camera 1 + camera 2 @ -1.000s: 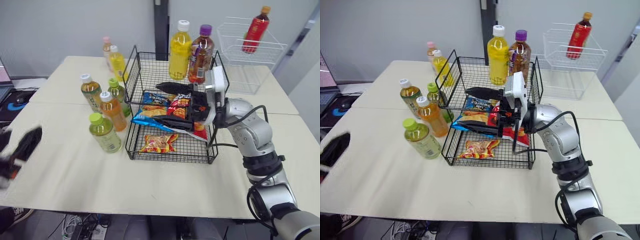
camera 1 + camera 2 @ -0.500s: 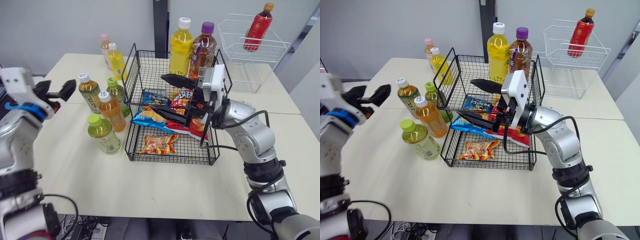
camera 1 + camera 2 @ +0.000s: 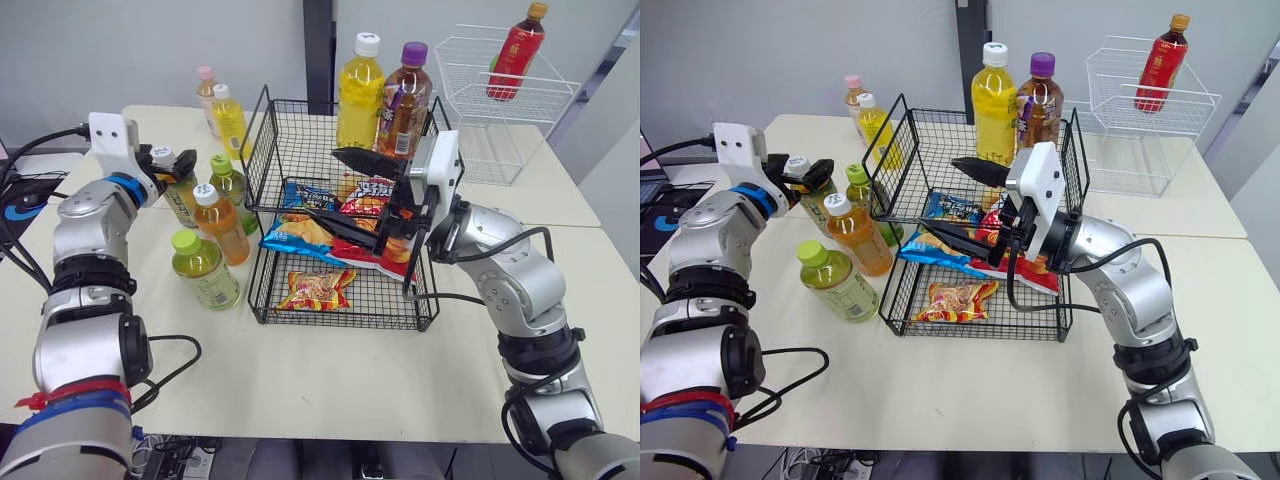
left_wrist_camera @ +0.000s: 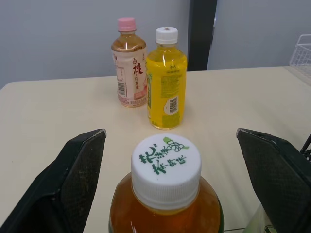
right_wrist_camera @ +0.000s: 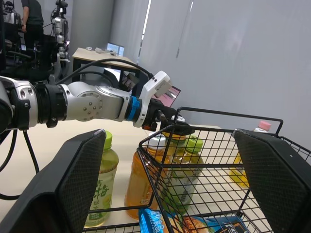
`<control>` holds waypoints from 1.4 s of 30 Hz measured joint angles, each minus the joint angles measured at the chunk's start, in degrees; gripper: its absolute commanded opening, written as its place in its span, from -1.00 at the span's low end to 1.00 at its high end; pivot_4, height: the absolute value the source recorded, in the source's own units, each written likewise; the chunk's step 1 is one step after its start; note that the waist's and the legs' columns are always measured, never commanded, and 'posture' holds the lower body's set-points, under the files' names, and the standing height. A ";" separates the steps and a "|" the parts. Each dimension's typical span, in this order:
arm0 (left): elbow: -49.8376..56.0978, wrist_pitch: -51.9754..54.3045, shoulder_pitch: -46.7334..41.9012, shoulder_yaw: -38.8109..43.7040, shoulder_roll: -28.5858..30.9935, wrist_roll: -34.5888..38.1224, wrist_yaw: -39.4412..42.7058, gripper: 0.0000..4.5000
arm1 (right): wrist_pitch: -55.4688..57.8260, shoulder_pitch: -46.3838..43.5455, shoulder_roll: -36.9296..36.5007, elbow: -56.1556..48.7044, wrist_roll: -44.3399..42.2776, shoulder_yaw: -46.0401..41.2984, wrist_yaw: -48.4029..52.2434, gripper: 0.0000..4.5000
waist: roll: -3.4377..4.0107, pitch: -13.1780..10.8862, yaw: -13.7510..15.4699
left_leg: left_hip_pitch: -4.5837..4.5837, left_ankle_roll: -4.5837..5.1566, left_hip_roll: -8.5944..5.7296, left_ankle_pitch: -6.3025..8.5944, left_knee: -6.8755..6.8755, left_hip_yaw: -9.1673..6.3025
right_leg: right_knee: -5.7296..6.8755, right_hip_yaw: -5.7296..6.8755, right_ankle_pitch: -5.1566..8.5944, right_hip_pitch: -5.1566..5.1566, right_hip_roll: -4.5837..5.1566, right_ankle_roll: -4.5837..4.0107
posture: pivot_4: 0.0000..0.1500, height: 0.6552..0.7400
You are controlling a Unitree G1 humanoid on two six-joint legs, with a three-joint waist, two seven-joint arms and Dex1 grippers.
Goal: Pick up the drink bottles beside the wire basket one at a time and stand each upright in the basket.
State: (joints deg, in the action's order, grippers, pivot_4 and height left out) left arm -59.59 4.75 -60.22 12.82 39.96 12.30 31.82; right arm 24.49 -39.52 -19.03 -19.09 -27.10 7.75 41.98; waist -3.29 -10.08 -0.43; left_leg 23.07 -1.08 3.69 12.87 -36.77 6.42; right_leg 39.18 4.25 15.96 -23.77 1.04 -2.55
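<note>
Left gripper [image 4: 170, 133] spread wide, a finger on either side of the white cap of an amber plastic tea bottle [image 4: 166, 167], not gripping. That bottle stands on the beige table [image 3: 300, 370], near the black wire basket [image 3: 262, 160] and next to an orange drink bottle [image 3: 225, 222]. Right gripper [image 3: 320, 183] also wide, empty, above colourful snack packets [image 3: 318, 288] in the basket. A yellow juice bottle [image 3: 360, 95] and a purple-capped brown bottle [image 3: 405, 100] stand upright at the basket's back.

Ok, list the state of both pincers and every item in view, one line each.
Left pincer: open, straddling the white-capped tea bottle.
White-capped tea bottle: upright, not gripped.
Right pincer: open, empty, over the wire basket.
Yellow bottle: upright in the wire basket.
Purple-capped bottle: upright in the wire basket.
Green-capped bottle: upright beside the wire basket.
Red bottle: upright in the white basket.
Snack bags: lying flat.
</note>
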 measured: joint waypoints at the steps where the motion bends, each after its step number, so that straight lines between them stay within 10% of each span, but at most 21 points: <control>1: -0.99 -0.60 -0.58 -0.03 0.00 -0.34 -0.02 0.99 | 0.04 0.06 -0.02 -0.10 0.00 0.00 -0.21 1.00 | 0.00 0.00 0.00 | 0.00 0.00 0.00 0.00 0.00 0.00 | 0.00 0.00 0.00 0.00 0.00 0.01 | 1.00 1.00; 5: -3.95 -3.05 -1.73 -0.50 -0.16 -2.32 0.08 0.74 | 0.17 0.14 -0.28 -0.62 0.00 0.00 -0.92 1.00 | 0.00 0.00 0.00 | 0.00 -0.14 0.00 -0.08 -0.01 0.00 | 0.00 0.00 0.01 0.00 0.00 0.01 | 1.00 1.00; 13: -6.85 -3.96 -3.24 -0.51 -0.76 -3.52 -1.47 -0.38 | 0.60 0.14 -0.47 -0.75 -0.01 0.00 -1.40 1.00 | 0.00 0.00 0.02 | 0.01 -0.15 0.00 -0.09 -0.02 -0.01 | 0.01 0.01 0.02 0.00 0.00 0.03 | 1.00 1.00; 32: 6.48 1.88 -2.16 1.19 8.50 -1.59 7.51 -0.40 | -0.60 0.60 1.48 -0.81 -0.04 -2.12 -3.71 1.00 | -0.28 -0.16 -1.23 | 0.73 -0.24 0.00 -0.15 -0.22 -0.06 | 0.24 0.04 -0.05 -0.70 0.01 -0.09 | 1.00 1.00; 42: 19.24 20.55 -23.67 0.03 9.15 3.94 14.03 -0.40 | -5.30 2.46 3.31 -1.20 2.81 -2.42 -7.76 1.00 | -0.33 -0.17 -0.09 | 0.74 -0.23 -0.08 -0.14 -0.31 -0.17 | 0.24 0.07 -0.02 -0.61 0.02 -0.01 | 1.00 1.00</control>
State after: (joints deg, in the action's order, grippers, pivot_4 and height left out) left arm -40.35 25.30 -83.89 12.84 49.10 16.24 45.85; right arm 19.19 -37.07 -15.71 -20.29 -24.29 5.34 34.22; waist -3.61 -10.26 -0.53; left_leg 23.80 -1.31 3.61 12.73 -37.07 6.26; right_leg 39.42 4.32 15.93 -24.38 1.06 -2.56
